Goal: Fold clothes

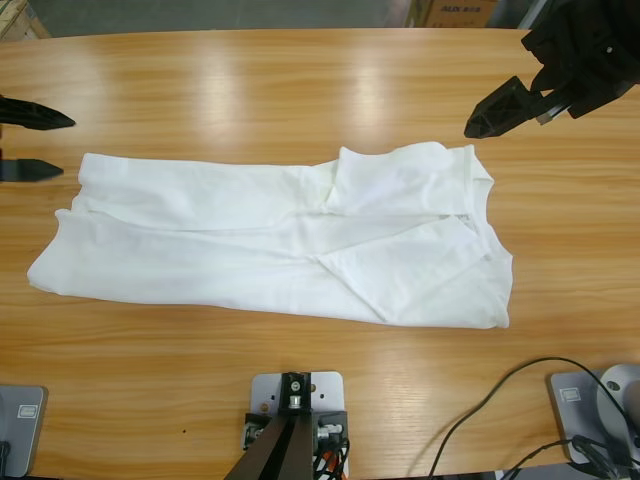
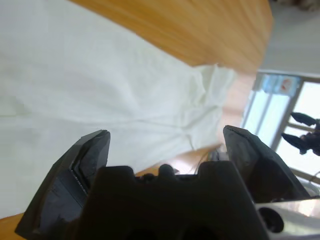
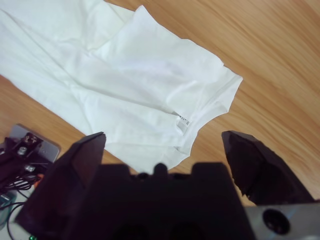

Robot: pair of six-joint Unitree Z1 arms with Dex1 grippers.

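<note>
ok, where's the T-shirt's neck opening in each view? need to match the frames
High view: neck opening at the T-shirt's right end, below the right gripper.
Left wrist view: far end of the shirt, upper right; the opening itself can't be made out.
Right wrist view: right of centre, at the collar notch.
Shared landmark: the folded-over sleeve flap beside the collar end.

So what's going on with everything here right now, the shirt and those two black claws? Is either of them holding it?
White T-shirt: lying flat on the wooden table, folded lengthwise into a long band, one sleeve tucked over the top, nothing holding it.
Left gripper: fingers open, empty, near the shirt's hem end.
Right gripper: fingers open, empty, off the cloth near the collar end.
</note>
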